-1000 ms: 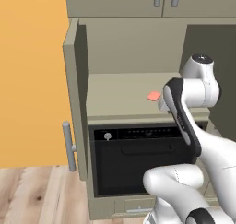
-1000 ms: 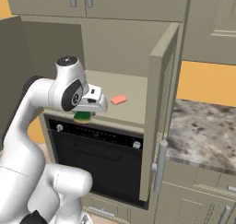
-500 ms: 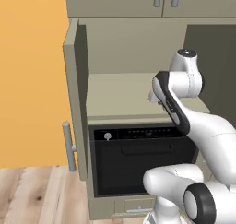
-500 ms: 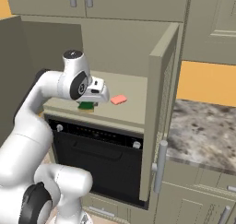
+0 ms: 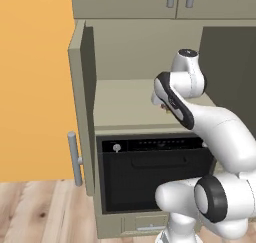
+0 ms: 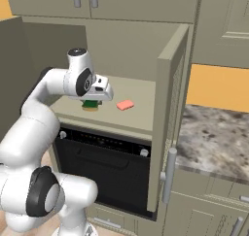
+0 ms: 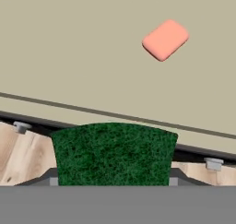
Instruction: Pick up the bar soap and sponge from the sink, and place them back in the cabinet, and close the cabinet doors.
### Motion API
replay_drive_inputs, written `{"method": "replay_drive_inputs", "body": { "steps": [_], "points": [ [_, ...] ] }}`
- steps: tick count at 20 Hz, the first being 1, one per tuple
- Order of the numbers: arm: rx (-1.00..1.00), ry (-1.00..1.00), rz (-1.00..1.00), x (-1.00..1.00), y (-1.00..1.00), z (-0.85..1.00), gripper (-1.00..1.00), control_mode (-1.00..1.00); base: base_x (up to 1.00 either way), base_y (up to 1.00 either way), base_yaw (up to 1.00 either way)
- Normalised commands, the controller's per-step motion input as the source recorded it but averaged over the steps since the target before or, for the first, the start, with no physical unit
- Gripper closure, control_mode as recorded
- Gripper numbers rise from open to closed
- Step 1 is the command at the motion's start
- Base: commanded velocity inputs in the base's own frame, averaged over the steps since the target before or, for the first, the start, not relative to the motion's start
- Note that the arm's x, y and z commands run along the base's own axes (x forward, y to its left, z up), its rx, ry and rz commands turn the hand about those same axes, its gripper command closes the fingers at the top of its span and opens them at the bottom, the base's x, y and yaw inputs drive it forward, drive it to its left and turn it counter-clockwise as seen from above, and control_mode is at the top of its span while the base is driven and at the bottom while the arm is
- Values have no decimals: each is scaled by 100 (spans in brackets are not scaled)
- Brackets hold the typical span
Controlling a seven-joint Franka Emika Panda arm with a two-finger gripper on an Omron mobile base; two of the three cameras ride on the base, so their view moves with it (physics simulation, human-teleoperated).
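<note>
Left base view: Where the arm bends across the middle right of the frame, the hand (image 5: 161,103) sits over the beige shelf (image 5: 125,104) of the cabinet (image 5: 145,42); its grip is hidden behind the arm here.
Left base view, doors: the left one of the cabinet doors (image 5: 82,112) stands swung out at centre left, its steel handle low on the edge; a black oven (image 5: 150,172) fills the space under the shelf.
Right base view, hand: left of centre, pointing down over the front part of the shelf, clamped on the sponge (image 6: 90,104), whose green and yellow block shows just beneath it.
Right base view, soap: the bar soap (image 6: 125,105) lies flat on the shelf just to the right of the hand and the sponge, apart from both.
Right base view, doors: the right door stands open at centre right, edge toward the camera, with a speckled countertop (image 6: 214,143) beyond it.
Hand view, sponge: its dark green face fills the lower middle of the frame, gripped between the fingers.
Hand view, soap: upper right of the frame, lying tilted on the bare shelf, well apart from the sponge.
Hand view, edge: the shelf's front lip runs across below the middle, with wooden floor (image 7: 23,154) showing under it at lower left.
</note>
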Motion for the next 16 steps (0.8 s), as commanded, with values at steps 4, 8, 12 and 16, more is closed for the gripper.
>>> {"method": "replay_drive_inputs", "body": {
  "steps": [4, 8, 12, 16],
  "points": [
    [0, 0, 0, 35, 29, -18, 100, -100, 0, 0, 0],
    [0, 0, 0, 33, 12, -19, 100, -100, 0, 0, 0],
    [0, 0, 0, 33, 14, -32, 100, -100, 0, 0, 0],
    [0, 0, 0, 33, 3, -34, 100, -100, 0, 0, 0]
  ]
}}
